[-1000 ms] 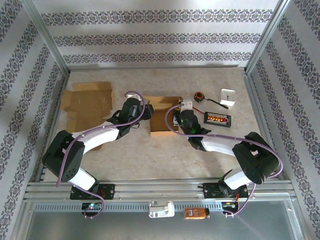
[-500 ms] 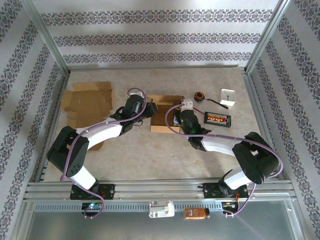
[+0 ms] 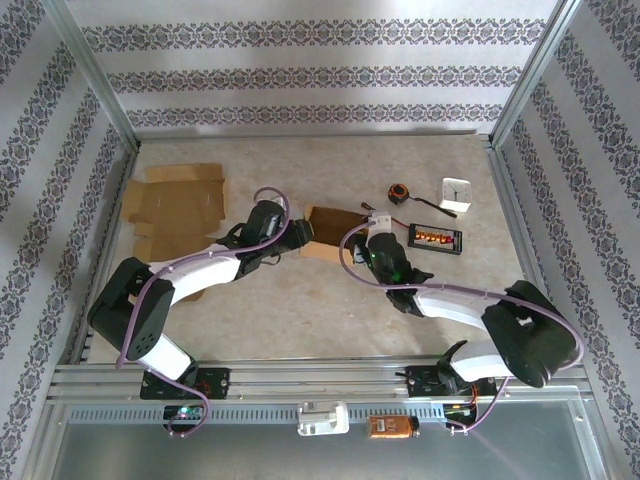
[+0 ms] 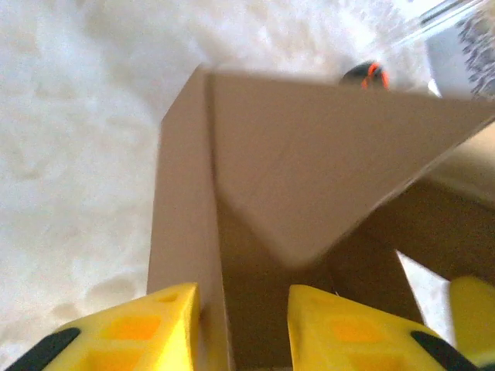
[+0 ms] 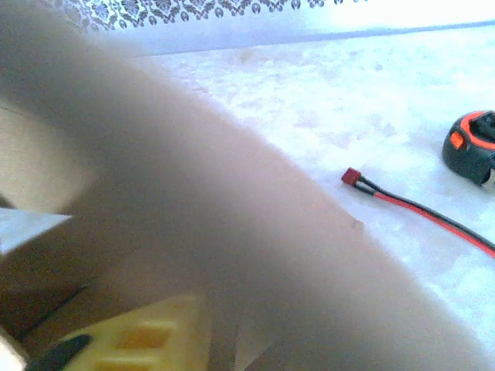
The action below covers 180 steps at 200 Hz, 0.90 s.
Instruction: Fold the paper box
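The brown paper box (image 3: 330, 226) sits mid-table, partly folded, between both grippers. My left gripper (image 3: 299, 233) is at its left side. In the left wrist view that gripper (image 4: 244, 313) is open, its yellow fingers (image 4: 151, 325) straddling the box's left wall (image 4: 182, 209), with a flap (image 4: 309, 162) leaning over the inside. My right gripper (image 3: 363, 233) is at the box's right side. In the right wrist view one yellow finger (image 5: 143, 340) sits inside the box under a blurred flap (image 5: 232, 224); the other finger is hidden.
Flat cardboard sheets (image 3: 175, 205) lie at the back left. A black-and-orange tape measure (image 3: 398, 192), a white clock (image 3: 455, 192) and a black pack with red and yellow parts (image 3: 435, 238) sit right of the box. A red-black cable (image 5: 402, 202) runs near it.
The box has tipped and looks narrower, with a flap now leaning over its opening. Both grippers have shifted with it, and the right arm's elbow has swung out to the right.
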Tool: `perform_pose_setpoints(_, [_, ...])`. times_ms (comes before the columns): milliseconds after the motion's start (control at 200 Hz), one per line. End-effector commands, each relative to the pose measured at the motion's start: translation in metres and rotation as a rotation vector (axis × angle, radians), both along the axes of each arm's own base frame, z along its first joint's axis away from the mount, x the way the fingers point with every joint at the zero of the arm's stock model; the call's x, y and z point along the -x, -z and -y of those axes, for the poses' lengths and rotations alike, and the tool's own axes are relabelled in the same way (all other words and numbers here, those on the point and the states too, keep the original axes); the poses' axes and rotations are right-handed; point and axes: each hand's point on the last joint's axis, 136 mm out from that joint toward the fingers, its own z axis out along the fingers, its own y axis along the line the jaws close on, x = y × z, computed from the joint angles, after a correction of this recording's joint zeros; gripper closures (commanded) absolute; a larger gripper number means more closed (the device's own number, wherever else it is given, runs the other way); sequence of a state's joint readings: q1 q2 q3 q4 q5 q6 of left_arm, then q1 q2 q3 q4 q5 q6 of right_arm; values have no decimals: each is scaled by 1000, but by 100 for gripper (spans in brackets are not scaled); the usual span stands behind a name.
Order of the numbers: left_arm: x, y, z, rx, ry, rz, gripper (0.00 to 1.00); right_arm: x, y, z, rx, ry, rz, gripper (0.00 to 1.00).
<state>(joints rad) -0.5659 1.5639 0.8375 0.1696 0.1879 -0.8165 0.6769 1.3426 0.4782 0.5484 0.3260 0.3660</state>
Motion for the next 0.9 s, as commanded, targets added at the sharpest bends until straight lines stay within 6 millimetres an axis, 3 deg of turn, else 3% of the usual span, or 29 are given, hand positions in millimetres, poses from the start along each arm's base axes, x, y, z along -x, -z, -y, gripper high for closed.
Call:
perform_pose_setpoints(0, [32,23,0,-47,54,-104,64,14,-10,-2,-23,-43,12,55])
perform_pose_setpoints(75, [34,19,0,-45,58,-90,60,23,-16,-1,-33,-73,17,45])
perform_pose_setpoints(340, [48,11,-1,-45,73,-55,53,59,-50,7,-111,-158,49,29])
perform_pose_setpoints(430, [54,-7,-5,-46,65,4,52,72,-73,15,-170,-158,73,27])
perform_pose_setpoints(530, [56,-38,-24,-63,-2,88,52,81,-100,34,-255,-95,81,26])
perform_pose_setpoints(615, [54,-74,-44,-92,-72,162,52,80,-118,55,-316,11,15,24])
perform_pose_setpoints(680, [48,-103,-57,-112,-107,207,52,75,-129,56,-360,10,-77,25])
perform_pose_setpoints(774, [28,-134,-74,-63,-161,168,44,59,-129,69,-515,102,-325,29])
perform_pose_setpoints(894, [-10,-147,-79,92,-108,17,45,33,-128,72,-757,155,-514,32])
